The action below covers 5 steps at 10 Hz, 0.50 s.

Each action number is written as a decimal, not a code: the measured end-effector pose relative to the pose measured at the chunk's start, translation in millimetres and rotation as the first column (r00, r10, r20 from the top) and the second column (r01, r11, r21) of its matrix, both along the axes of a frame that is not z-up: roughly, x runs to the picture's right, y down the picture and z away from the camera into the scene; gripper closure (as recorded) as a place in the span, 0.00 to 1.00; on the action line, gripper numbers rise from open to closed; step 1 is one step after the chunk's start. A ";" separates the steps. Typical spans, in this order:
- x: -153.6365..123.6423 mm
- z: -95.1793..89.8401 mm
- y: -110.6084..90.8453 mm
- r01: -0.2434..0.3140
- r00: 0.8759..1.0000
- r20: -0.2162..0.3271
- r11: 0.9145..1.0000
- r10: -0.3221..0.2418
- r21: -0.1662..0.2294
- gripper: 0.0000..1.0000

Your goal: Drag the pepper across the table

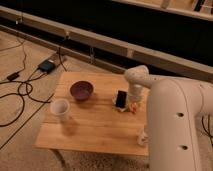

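Note:
The pepper [133,106] is a small orange piece lying on the pale wooden table [95,127], just right of the black phone. My gripper [134,100] points down from the white wrist right over the pepper, at the table's right side. It is shut, and its tip meets the pepper. The wrist hides whether the fingers actually hold the pepper.
A black phone [120,98] leans on a white base beside the pepper. A dark bowl [81,90] and a white cup [60,108] stand on the left half. A small white bottle [142,138] stands by the front right edge. My bulky white arm [175,125] covers the table's right edge. Cables [20,92] lie on the floor at left.

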<state>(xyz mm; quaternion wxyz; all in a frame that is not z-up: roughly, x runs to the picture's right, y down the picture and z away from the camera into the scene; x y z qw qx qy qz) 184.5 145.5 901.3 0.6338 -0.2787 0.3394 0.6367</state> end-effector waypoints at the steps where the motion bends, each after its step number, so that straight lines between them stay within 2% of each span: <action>1: -2.4 -3.4 4.1 0.004 1.000 0.006 1.000 -0.004 -0.007 1.00; 5: -9.5 -25.7 20.3 0.021 0.999 0.030 0.999 -0.020 -0.034 1.00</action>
